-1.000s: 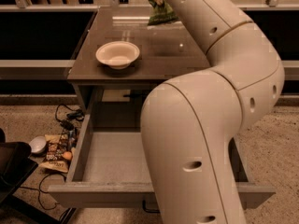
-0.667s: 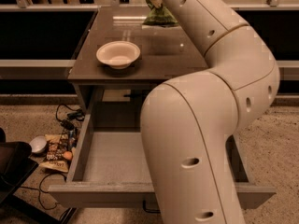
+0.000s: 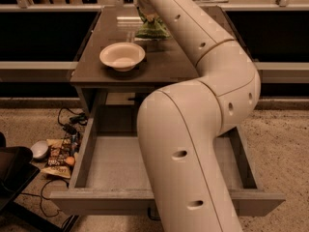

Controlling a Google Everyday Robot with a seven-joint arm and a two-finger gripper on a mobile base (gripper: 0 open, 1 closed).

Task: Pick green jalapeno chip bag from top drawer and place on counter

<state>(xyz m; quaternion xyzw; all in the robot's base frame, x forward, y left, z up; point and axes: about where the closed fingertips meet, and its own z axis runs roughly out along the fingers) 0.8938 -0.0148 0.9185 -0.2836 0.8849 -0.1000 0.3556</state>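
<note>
- Green and crinkled at upper centre: shows the green jalapeno chip bag (image 3: pixel 153 29) on the counter (image 3: pixel 176 66), just behind the white bowl (image 3: pixel 122 56).
- Places the gripper (image 3: pixel 143 13) at the top edge of the frame, right at the bag's upper left; cannot tell its grip state.
- Shows the top drawer (image 3: pixel 116 163) pulled open across the lower half, partly hidden by the cream arm (image 3: pixel 193 129).
- Spots dark snack packets (image 3: pixel 59 154) on the ground at lower left.
</note>
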